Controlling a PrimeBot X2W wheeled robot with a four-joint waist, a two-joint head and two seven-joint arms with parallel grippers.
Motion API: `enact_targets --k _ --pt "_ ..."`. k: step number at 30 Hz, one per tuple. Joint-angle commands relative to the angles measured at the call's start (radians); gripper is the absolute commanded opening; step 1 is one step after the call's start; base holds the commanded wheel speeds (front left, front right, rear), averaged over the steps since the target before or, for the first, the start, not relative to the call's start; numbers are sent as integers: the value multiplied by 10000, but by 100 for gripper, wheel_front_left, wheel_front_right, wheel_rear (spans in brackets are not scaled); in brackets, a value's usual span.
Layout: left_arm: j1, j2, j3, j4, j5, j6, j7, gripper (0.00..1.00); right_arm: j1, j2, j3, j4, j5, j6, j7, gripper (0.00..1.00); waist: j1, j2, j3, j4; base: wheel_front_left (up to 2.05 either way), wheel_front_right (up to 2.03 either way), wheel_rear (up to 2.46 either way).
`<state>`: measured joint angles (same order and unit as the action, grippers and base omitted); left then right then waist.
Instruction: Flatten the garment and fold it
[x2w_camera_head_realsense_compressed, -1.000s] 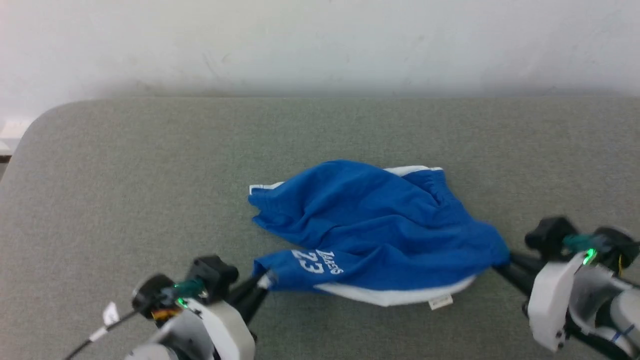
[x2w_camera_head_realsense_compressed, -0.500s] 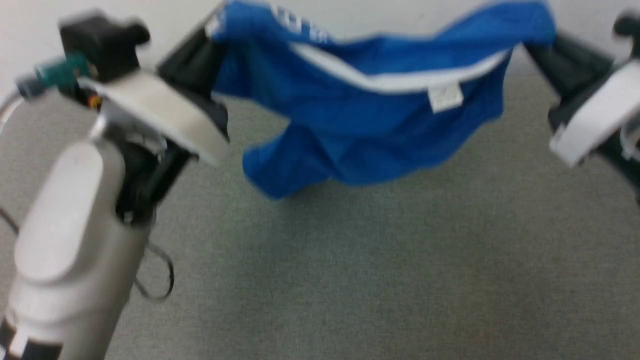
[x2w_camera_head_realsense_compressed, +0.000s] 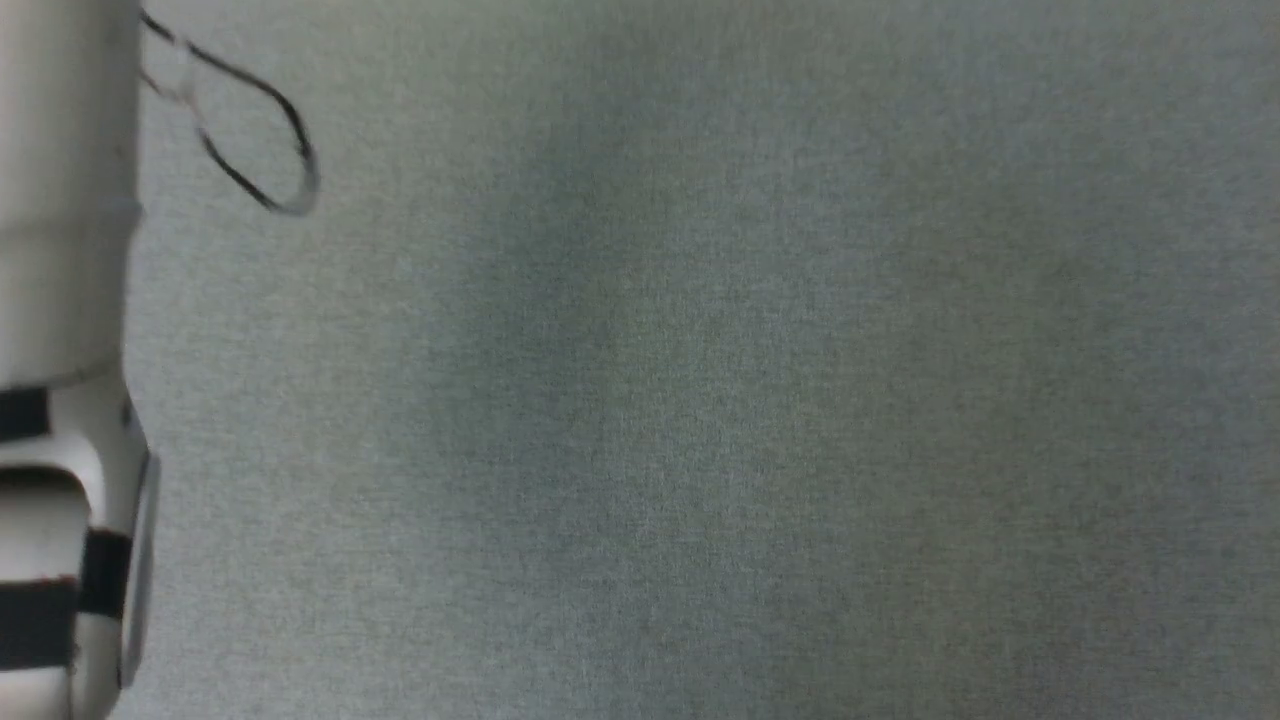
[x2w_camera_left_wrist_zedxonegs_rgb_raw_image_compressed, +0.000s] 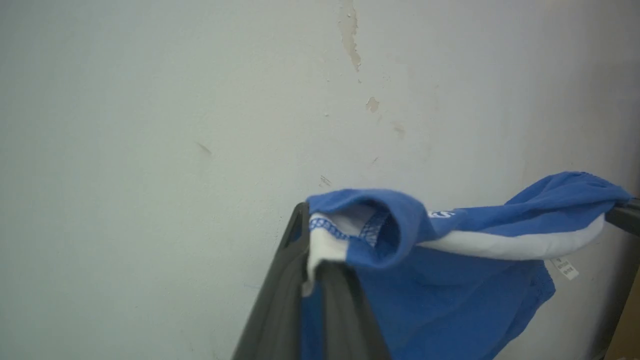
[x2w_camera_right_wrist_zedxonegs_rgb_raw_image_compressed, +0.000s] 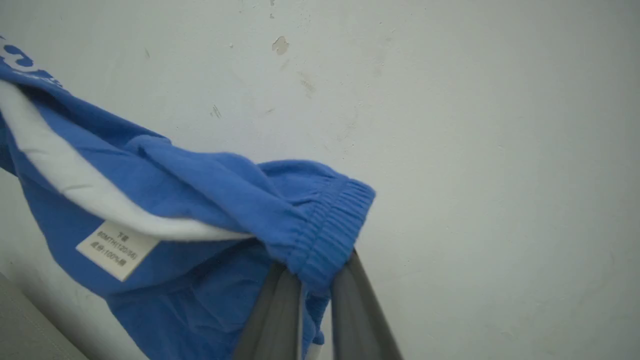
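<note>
Fingers were clenched at both ends of the garment (x2w_camera_left_wrist_zedxonegs_rgb_raw_image_compressed: 450, 295), slung in midair between them: left fingers (x2w_camera_left_wrist_zedxonegs_rgb_raw_image_compressed: 280, 305) on a hem corner (x2w_camera_left_wrist_zedxonegs_rgb_raw_image_compressed: 360, 230), right fingers (x2w_camera_right_wrist_zedxonegs_rgb_raw_image_compressed: 277, 315) on the waistband (x2w_camera_right_wrist_zedxonegs_rgb_raw_image_compressed: 325, 235). Its white stripe (x2w_camera_left_wrist_zedxonegs_rgb_raw_image_compressed: 505, 245) ran along the top (lettering (x2w_camera_left_wrist_zedxonegs_rgb_raw_image_compressed: 440, 214) by the left end), tag (x2w_camera_right_wrist_zedxonegs_rgb_raw_image_compressed: 116, 248) dangling below.

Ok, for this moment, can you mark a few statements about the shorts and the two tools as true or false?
1. The left tool is shut on the garment. True.
2. The right tool grips the elastic waistband. True.
3. The garment lies flat on the grey surface. False: it hangs between the two tools, in front of the wall.
4. The white tag is blank. False: it bears printed text.
</note>
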<state>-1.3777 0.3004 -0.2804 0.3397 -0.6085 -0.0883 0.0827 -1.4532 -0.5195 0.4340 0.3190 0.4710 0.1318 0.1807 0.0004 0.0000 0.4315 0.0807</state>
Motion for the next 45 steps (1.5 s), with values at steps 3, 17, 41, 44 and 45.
enact_targets --k 3,17,41,44,45 --pt "-583 -73 246 575 12 -44 -456 0 -813 134 367 654 -290 -11 -357 0 -4 0 1232 -47 0 0 0" --pt "3481 -79 -500 1886 -747 -375 -1514 0 2123 369 2485 2116 657 -11 -2225 0 -4 0 755 -292 0 0 0" --pt "14850 2461 -1774 -4484 -2596 1392 51 0 13041 -1779 2130 -2060 1475 -11 -1995 0 -4 0 -3678 -641 0 0 0" --pt "15471 2736 -1636 -5240 -2572 1774 57 0 14300 -1541 1212 -2915 1094 -11 -1549 0 -4 0 -3873 -554 0 0 0" --pt "15573 2833 -1618 -5402 -2523 1854 86 0 14647 -1435 944 -3190 969 -11 -1378 0 -4 0 -3928 -522 0 0 0"
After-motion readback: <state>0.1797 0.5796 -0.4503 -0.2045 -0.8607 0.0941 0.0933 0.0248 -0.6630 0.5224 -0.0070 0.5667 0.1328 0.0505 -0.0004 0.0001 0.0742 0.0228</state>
